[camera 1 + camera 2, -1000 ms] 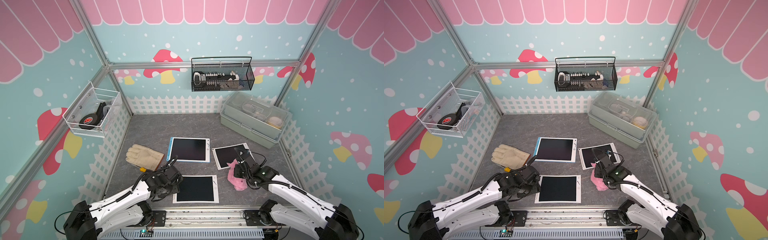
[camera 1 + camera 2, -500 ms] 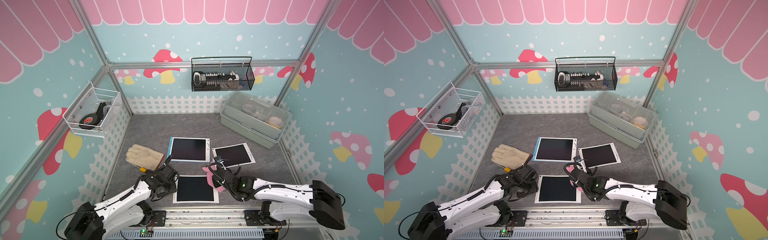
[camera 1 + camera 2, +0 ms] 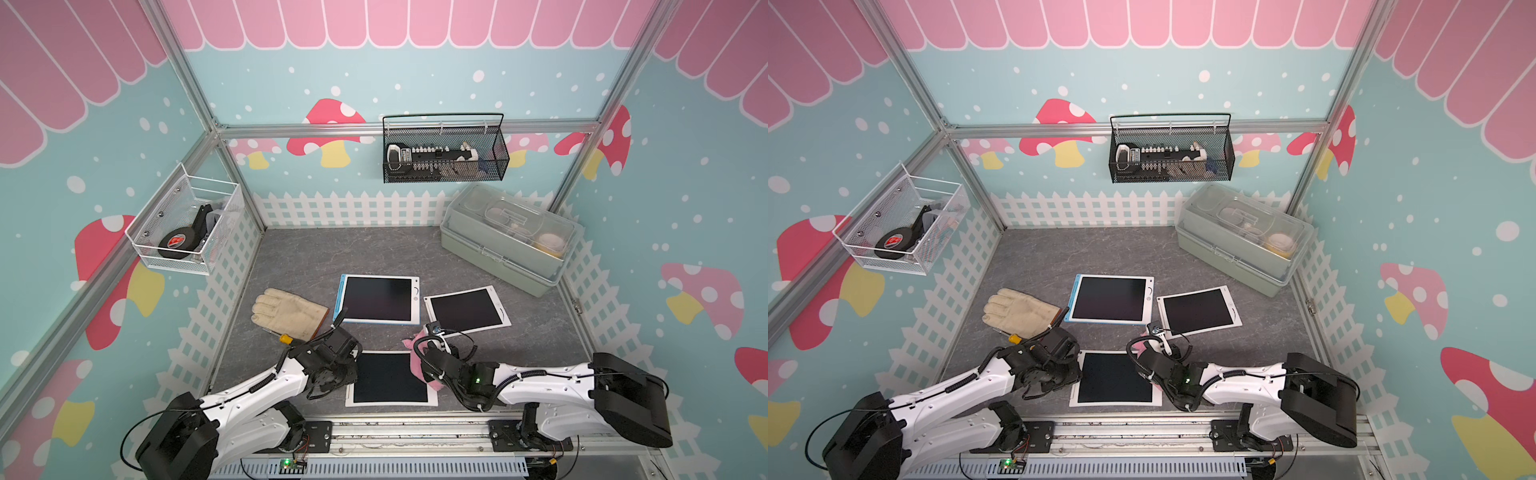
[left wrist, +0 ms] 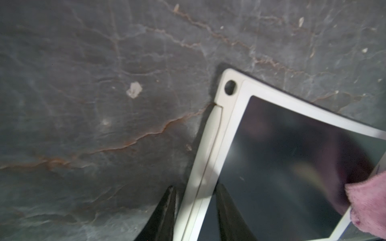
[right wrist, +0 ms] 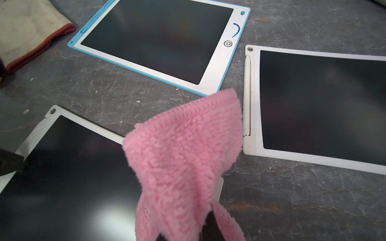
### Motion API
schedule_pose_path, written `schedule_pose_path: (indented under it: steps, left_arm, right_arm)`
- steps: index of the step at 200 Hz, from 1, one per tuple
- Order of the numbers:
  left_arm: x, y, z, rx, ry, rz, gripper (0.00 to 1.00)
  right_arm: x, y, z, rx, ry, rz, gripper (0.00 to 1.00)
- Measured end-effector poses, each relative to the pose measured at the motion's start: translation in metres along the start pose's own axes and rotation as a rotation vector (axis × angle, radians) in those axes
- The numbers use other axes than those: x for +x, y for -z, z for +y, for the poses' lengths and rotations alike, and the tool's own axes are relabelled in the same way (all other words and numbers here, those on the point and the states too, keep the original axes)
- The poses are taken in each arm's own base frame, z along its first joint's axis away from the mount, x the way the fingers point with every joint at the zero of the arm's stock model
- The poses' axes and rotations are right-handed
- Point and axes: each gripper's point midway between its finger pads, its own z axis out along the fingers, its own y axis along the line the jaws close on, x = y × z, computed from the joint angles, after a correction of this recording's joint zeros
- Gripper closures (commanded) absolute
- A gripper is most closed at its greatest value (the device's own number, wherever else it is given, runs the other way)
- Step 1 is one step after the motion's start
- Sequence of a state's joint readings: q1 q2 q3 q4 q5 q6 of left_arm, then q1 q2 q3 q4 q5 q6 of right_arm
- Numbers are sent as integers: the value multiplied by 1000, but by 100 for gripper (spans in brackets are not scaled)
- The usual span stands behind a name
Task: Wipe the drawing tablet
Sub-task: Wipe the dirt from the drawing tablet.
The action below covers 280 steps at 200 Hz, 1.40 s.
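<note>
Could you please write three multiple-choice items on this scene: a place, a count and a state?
1. Where does the glove lie? A. beside the blue-edged tablet B. on top of it C. under it
2. How many drawing tablets lie on the table? A. two B. three C. four
3. What state is the right gripper in? A. open and empty B. shut on the pink cloth C. shut on a tablet
Answers: 1 A, it lies flat on the table next to that tablet; 2 B, both top views show three; 3 B, the cloth is pinched between its closed jaws.
</note>
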State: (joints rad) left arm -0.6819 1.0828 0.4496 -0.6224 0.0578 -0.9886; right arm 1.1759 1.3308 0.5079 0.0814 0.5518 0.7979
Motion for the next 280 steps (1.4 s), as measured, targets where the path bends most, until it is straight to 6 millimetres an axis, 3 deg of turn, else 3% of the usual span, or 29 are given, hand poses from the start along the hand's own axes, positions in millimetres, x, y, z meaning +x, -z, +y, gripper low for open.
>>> schedule_pose_path:
  steps: [49, 108, 130, 159, 174, 204, 225, 240, 266, 280]
  left_arm:
    - [-13, -7, -18, 32, 1, -23, 73]
    - [-25, -11, -24, 25, 9, -35, 77]
    - [-25, -12, -24, 23, 9, -33, 76]
    - [-24, -12, -24, 23, 10, -32, 75]
    - [-25, -12, -24, 19, 11, -31, 77]
    - [-27, -15, -25, 7, 15, -28, 78]
    - [-28, -16, -27, 3, 15, -25, 79]
    - [-29, -16, -29, 4, 14, -25, 80]
    - [-29, -17, -30, 0, 16, -23, 80]
    - [-29, -17, -30, -2, 19, -25, 81]
  right_arm:
    - [-5, -37, -15, 44, -31, 26, 100]
    - [-45, -84, 8, -15, -24, 17, 100]
    - [-51, -81, 16, -43, -15, 8, 100]
    - [-39, -67, 19, -52, 18, 23, 100]
    - [-26, -60, 6, -25, 28, 38, 100]
    - [-4, -47, -38, 93, 44, 76, 100]
    - [-2, -42, -44, 116, 58, 83, 100]
    - [2, -43, -34, 116, 104, 90, 100]
    - [4, -50, 17, 58, 208, 94, 100]
    - [5, -51, 32, 44, 223, 79, 100]
